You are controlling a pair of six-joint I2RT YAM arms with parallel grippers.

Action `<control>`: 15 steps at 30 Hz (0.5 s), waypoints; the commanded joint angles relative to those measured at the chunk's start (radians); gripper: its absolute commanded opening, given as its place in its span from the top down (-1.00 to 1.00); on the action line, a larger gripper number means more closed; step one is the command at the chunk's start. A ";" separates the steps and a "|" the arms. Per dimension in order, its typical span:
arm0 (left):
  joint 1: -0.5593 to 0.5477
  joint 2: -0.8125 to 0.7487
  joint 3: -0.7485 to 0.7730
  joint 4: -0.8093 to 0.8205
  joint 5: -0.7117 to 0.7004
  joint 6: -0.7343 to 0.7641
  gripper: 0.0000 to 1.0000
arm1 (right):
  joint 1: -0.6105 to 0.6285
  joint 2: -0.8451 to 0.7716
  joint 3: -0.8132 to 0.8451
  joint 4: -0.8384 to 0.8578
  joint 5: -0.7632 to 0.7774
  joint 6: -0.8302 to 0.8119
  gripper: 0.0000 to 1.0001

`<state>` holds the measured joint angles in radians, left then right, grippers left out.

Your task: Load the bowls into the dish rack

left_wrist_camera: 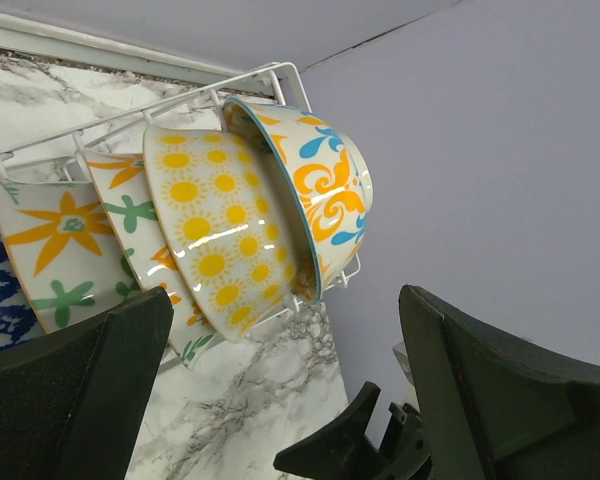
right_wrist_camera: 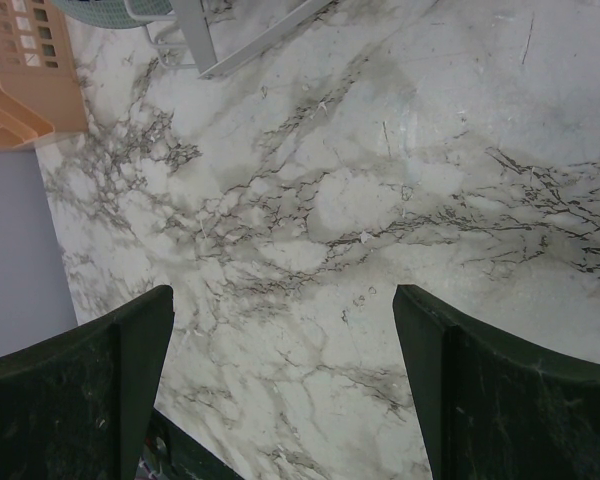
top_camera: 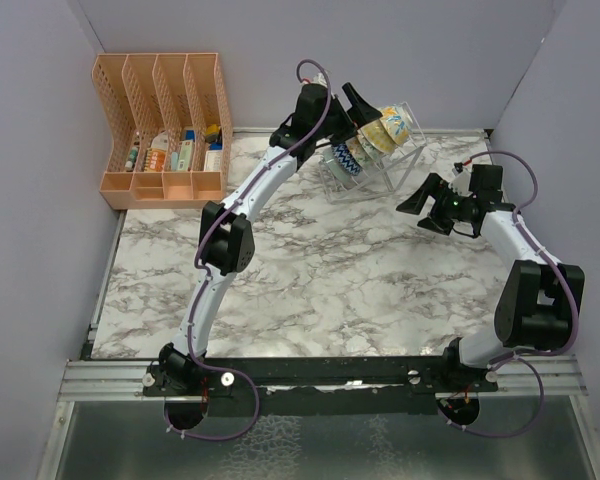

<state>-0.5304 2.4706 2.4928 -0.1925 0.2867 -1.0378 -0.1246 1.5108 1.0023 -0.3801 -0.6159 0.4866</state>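
Seen from above, the bowls [top_camera: 378,135] are stood on edge in the dish rack [top_camera: 375,178] at the far side of the table [top_camera: 330,270], kept upright by its prongs, with the left gripper [top_camera: 363,108] just beside them. From the left wrist, its fingers [left_wrist_camera: 80,400] are spread wide and empty before a blue-orange bowl [left_wrist_camera: 325,190] nested against a yellow-sun bowl [left_wrist_camera: 215,230]. From the right wrist, the right gripper [right_wrist_camera: 280,390] is held open, empty, above the table.

On marble table [top_camera: 310,270]: dish rack [top_camera: 352,186] at back ctr, orange organizer [top_camera: 165,125] back-left corner.
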 commanded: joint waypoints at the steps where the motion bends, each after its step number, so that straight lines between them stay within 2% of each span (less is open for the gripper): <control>1: -0.004 0.011 0.029 -0.007 -0.024 0.030 -0.99 | -0.006 -0.005 -0.002 0.028 -0.018 0.001 -0.80; 15: -0.013 0.038 0.054 0.016 -0.023 0.022 -0.99 | -0.006 0.005 0.001 0.030 -0.014 0.000 -0.80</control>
<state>-0.5350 2.4828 2.5107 -0.1959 0.2798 -1.0294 -0.1246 1.5108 1.0023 -0.3801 -0.6159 0.4862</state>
